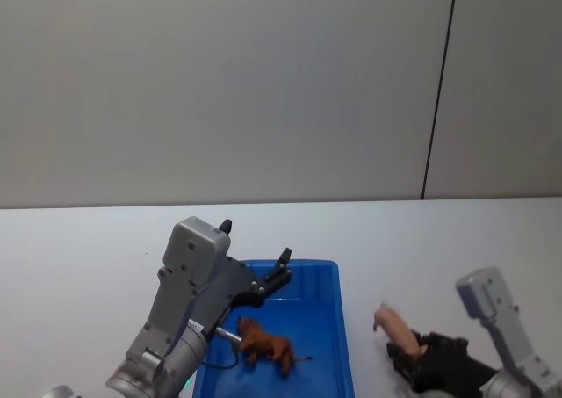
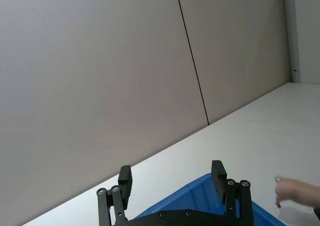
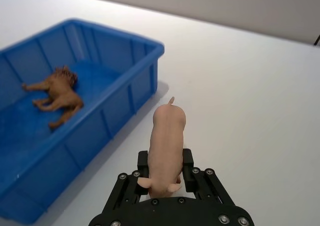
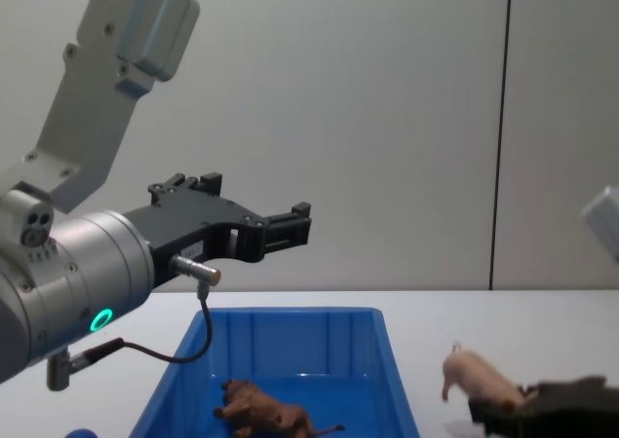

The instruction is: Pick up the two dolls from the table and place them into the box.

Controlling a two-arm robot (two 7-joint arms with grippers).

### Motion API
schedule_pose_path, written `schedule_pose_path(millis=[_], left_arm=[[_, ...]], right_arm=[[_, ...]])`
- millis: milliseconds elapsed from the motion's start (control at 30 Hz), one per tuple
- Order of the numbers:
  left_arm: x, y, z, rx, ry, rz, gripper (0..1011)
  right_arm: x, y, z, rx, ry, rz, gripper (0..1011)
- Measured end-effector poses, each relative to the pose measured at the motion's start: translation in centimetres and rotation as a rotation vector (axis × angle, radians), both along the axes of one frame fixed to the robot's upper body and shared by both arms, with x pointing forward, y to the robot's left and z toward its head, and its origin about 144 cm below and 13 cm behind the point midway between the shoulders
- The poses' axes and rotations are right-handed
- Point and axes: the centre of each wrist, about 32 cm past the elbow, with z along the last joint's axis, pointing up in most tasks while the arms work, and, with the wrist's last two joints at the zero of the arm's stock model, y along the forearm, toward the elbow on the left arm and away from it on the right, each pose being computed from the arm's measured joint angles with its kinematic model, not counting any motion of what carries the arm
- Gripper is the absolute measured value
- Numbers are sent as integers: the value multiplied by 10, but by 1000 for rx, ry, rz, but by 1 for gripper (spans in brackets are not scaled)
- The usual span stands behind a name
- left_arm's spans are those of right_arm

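silver-grey left arm [image 4: 77, 254] with green ring light [image 4: 100, 318], thin black cable [image 4: 202, 303], black screw-studded left gripper [image 2: 171, 172].

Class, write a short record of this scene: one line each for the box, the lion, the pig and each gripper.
box: blue, open-topped, standing on the white table
lion: lying inside the box
pig: outside the box, on its right side
left gripper: open, empty, over the box
right gripper: shut on the pig, beside the box
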Motion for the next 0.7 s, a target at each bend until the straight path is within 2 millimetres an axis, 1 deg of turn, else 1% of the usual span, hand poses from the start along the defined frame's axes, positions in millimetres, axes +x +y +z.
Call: schedule_pose_path(millis=[300, 500, 700], left_arm=[[0, 0, 0, 0, 0, 0, 1001], [0, 0, 0, 0, 0, 0, 1001], [0, 0, 0, 0, 0, 0, 1001]], right_arm=[[4, -1, 22, 42, -82, -3, 364], [10, 1, 40, 80, -127, 48, 366], [16, 6, 52, 105, -138, 105, 364]])
